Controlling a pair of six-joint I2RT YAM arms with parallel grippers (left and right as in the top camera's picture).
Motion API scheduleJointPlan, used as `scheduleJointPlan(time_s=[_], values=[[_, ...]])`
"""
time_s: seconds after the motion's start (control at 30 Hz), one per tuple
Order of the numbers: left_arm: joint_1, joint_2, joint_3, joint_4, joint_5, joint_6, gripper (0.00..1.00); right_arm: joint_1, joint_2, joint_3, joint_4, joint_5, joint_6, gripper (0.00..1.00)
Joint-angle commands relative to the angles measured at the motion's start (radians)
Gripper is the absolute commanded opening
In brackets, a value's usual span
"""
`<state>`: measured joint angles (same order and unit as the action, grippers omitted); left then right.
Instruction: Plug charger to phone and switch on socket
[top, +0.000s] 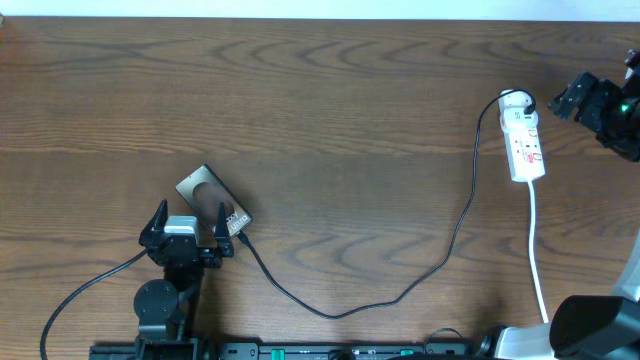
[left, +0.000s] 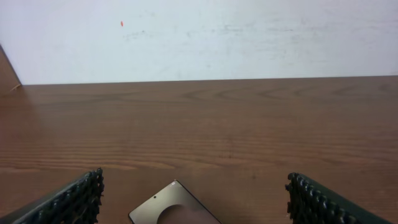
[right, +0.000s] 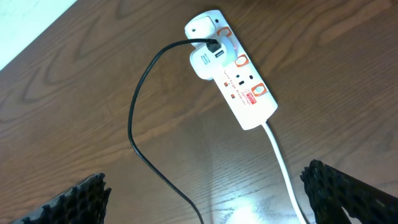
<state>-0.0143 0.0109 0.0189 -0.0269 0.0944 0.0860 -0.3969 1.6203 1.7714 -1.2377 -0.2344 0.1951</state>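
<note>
Overhead: charger (top: 335, 314) tip appearing seated in phone (top: 205, 190), which is lying lower-left on tabletop (top: 330, 120). Socket (top: 524, 140) is sitting far right, switching probably still to do.

Left wrist: left gripper (left: 194, 193) gaping wide, hovering near phone corner, gripping nothing.

Right wrist: right gripper (right: 206, 177) spread wide, hovering near socket, touching nothing.

Bright even light, sharp focus, pale glare on the table (right: 239, 208)

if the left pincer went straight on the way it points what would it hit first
Probably the white wall beyond the table; the phone lies below the open left pincer, so it would pass over.
</note>
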Motion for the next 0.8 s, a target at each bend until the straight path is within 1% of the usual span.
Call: scheduleJointPlan(time_s=[0.0,0.37,0.5,0.77], values=[[-0.003,-0.006,-0.014,-0.039,0.002,0.003,0.92,-0.001,-0.01,0.002,0.0,0.0,0.01,0.99],[-0.003,-0.006,-0.014,-0.039,0.002,0.003,0.92,-0.001,-0.01,0.002,-0.001,0.001,0.01,0.99],[-0.003,-0.006,-0.014,-0.039,0.002,0.003,0.92,-0.002,-0.008,0.002,-0.001,0.054,-0.002,0.99],[-0.003,-0.006,-0.014,-0.039,0.002,0.003,0.92,0.003,-0.013,0.001,0.008,0.064,0.0,0.99]])
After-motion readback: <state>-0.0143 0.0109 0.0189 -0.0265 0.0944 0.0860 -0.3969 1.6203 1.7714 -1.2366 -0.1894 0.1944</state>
